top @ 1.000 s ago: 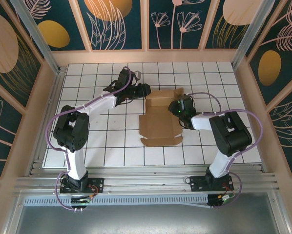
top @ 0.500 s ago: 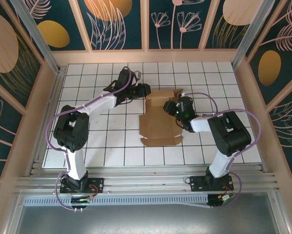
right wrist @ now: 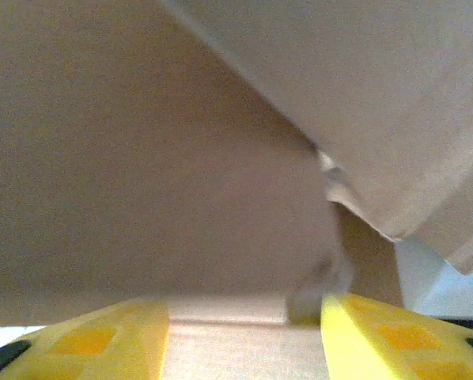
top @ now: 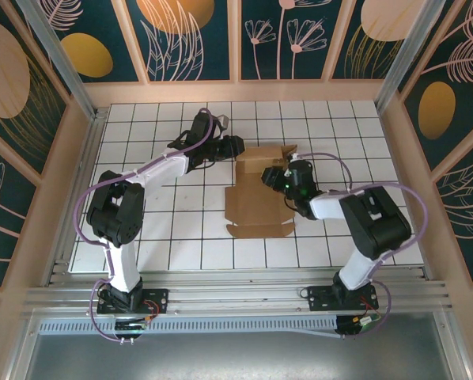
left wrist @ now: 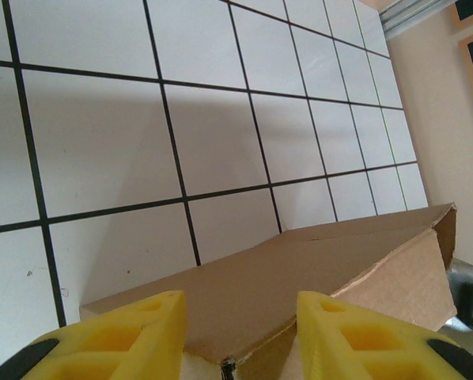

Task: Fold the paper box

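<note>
The paper box is tan cardboard lying mostly flat on the tiled floor, with its far panels lifted. My left gripper is at the box's far left corner. In the left wrist view its yellow fingers stand apart, my left gripper being open around that raised corner of the box. My right gripper reaches over the box's right side. Seen from the right wrist, my right gripper is open, close against a cardboard panel, with a flap overhead.
The white tiled floor stretches to the left of the box and toward the near edge. Wooden walls close the space at the back and sides. A metal rail runs along the near edge by the arm bases.
My right gripper has slid a little left over the box and its jaws have widened. The left arm and the box have stayed put.
</note>
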Controlling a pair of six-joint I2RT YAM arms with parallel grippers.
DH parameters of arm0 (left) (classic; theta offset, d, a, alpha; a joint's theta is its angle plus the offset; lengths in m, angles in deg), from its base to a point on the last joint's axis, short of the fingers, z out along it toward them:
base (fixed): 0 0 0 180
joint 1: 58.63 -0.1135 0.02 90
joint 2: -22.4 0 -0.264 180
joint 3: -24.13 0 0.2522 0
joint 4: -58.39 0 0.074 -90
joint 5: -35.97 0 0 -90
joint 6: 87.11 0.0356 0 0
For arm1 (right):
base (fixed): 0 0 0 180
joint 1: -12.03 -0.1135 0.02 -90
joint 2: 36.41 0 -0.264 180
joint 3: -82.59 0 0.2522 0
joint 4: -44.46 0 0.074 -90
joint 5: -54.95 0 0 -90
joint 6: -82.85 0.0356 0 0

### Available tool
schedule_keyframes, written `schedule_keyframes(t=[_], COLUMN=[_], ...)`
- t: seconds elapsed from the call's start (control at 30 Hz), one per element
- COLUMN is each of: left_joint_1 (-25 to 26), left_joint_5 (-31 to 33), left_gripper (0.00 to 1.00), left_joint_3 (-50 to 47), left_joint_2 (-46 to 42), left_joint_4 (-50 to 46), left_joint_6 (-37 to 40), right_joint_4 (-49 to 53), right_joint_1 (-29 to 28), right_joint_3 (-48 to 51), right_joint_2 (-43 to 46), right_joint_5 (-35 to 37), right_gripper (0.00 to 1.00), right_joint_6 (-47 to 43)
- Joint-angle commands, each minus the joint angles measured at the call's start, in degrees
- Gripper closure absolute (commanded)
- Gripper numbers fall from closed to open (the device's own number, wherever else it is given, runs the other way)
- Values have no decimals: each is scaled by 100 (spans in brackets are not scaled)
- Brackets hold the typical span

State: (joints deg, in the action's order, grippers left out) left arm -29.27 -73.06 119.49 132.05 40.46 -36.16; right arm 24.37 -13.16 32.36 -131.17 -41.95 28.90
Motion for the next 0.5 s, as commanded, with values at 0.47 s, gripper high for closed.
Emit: schedule_keyframes(t=[0.47], left_joint_1=[52], left_joint_5=[39], left_gripper=[60], left_joint_3=[172], left_joint_2=[113], left_joint_4=[-339], left_joint_6=[80], right_joint_4=[2957], right_joint_1=[316], right_joint_3=[-1339], right_joint_2=[1697], right_joint_5=[-316], right_gripper=[30], right_joint_6=[85])
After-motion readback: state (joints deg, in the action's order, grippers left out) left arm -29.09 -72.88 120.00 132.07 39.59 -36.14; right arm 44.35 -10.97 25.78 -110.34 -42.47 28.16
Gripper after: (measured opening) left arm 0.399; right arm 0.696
